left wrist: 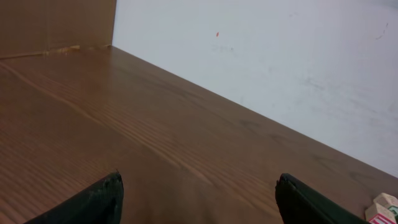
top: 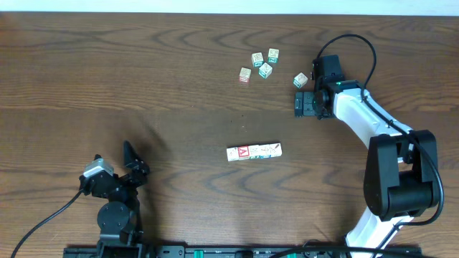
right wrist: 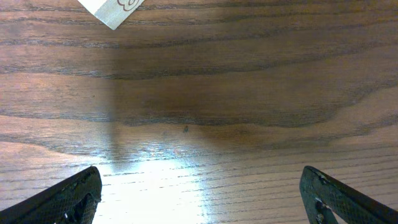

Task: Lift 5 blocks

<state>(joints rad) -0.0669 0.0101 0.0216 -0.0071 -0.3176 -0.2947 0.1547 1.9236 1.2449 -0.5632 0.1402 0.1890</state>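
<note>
Blocks (top: pixel 254 151) lie in a touching row mid-table on your overhead view, with five loose cubes (top: pixel 265 69) at its 12 o'clock. Your left gripper (top: pixel 135 159) sits at the row's 9 o'clock, your right gripper (top: pixel 304 104) at 2 o'clock, just beside one loose cube. Left wrist: jaws spread wide and empty, cube corner (left wrist: pixel 384 208) at 4 o'clock. Right wrist: jaws spread wide and empty over the wood, cream corner (right wrist: pixel 112 9) at 11 o'clock.
</note>
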